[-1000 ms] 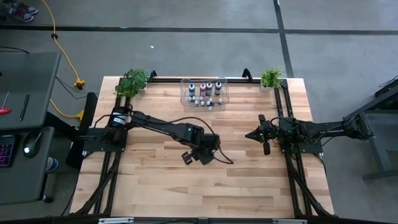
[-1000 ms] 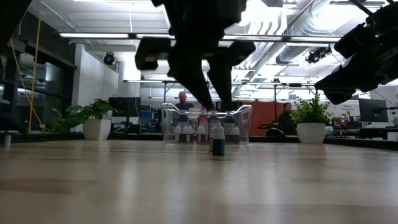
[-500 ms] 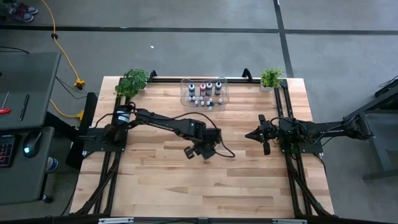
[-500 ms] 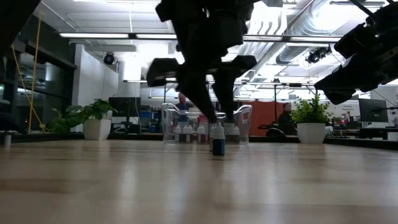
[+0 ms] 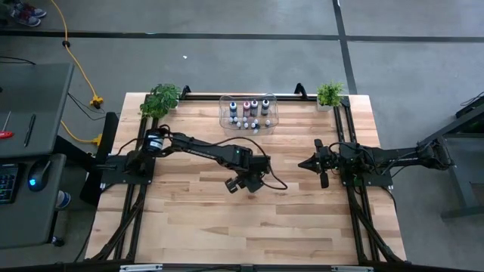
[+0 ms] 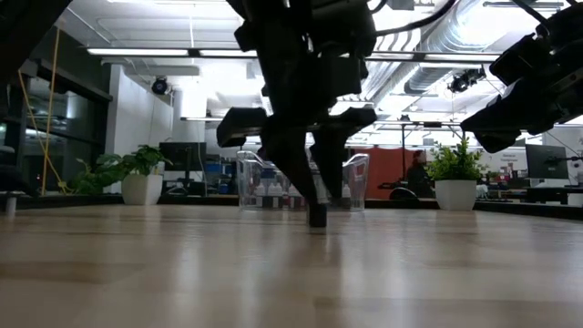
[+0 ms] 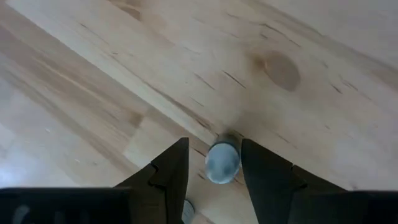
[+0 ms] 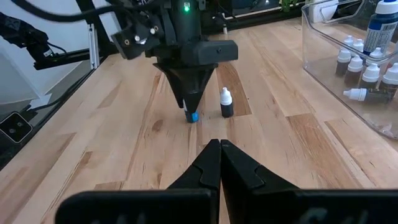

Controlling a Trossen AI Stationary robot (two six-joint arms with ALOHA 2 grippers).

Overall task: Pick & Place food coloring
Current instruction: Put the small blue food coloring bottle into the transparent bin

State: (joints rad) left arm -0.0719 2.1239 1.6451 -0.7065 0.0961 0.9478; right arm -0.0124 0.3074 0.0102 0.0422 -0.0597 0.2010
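Blue bottle (image 8: pixel 193 116): upper part is covered by the left end effector (image 8: pixel 189 99); only a blue base is seen.
Blue bottle contact: touch by the fingers (image 7: pixel 171 171) cannot be told.
Bin (image 6: pixel 357 173): its middle is masked by that end effector.
Bin bottles (image 5: pixel 247 115): too small to be counted.

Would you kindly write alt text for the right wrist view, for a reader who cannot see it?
The left gripper points down over a blue bottle on the wooden table, with a white-capped dark bottle standing beside it. The right gripper is shut in the foreground; a clear bin holds more bottles.
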